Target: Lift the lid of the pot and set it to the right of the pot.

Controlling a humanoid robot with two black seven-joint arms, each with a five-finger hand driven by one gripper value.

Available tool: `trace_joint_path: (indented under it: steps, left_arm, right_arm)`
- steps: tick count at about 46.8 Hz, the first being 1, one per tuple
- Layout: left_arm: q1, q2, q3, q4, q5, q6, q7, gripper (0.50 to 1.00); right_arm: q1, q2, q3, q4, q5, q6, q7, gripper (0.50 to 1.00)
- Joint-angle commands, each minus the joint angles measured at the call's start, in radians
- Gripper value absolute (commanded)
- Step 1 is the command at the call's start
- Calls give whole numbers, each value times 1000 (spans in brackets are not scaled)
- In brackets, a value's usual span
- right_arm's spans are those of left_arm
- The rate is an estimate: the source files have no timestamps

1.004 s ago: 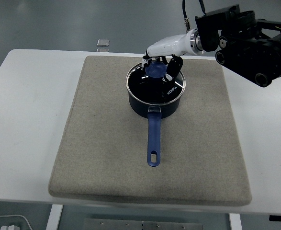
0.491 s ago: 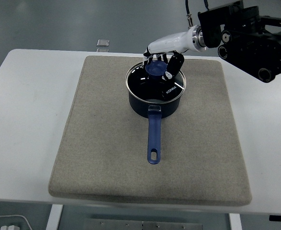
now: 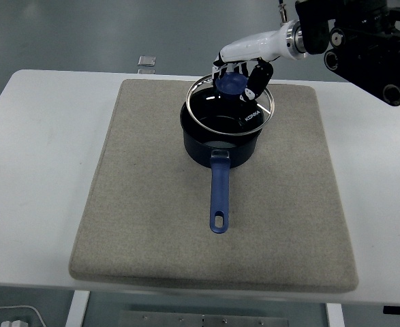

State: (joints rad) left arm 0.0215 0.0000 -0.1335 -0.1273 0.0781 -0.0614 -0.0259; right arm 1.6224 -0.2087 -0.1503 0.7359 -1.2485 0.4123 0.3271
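The right hand (image 3: pixel 244 73) pinches the glass lid's (image 3: pixel 231 105) blue knob, lid raised above the dark-blue pot (image 3: pixel 217 139).

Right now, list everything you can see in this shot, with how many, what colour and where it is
pot: one, dark blue, on the mat's far half, its long blue handle pointing toward the near edge
pot lid: one, clear glass with a metal rim and a blue knob, lifted off the pot and tilted above it
mat: one, beige-grey, covering the middle of the table
table: one, white, filling most of the view
small clear object: one, at the table's far edge, left of the pot; too small to identify
right robot hand: one, white and black, gripping the lid's knob from above
right arm: one, black, entering from the top right
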Motion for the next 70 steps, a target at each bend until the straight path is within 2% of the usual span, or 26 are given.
trace_joint_path:
  steps: [1, 21, 35, 43, 56, 70]
  left_arm:
    - [1, 0, 0, 0, 0, 0, 0, 1000]
    - [0, 0, 0, 0, -1, 0, 0, 1000]
    - [0, 0, 0, 0, 0, 0, 0, 1000]
    - [0, 0, 0, 0, 0, 0, 0, 1000]
    - [0, 0, 0, 0, 0, 0, 0, 1000]
    - [0, 0, 0, 0, 0, 0, 0, 1000]
  right_arm:
    - [1, -27, 0, -4, 12, 17, 0, 500]
    - [-15, -167, -5, -10, 26, 20, 0, 500]
    - [-75, -255, -6, -10, 21, 13, -2, 500]
    - [-113, -265, -5, -12, 20, 2, -2, 500]
    - [-176, -248, -8, -36, 18, -56, 0, 500]
    - [-220, -242, -9, -39, 14, -92, 0, 500]
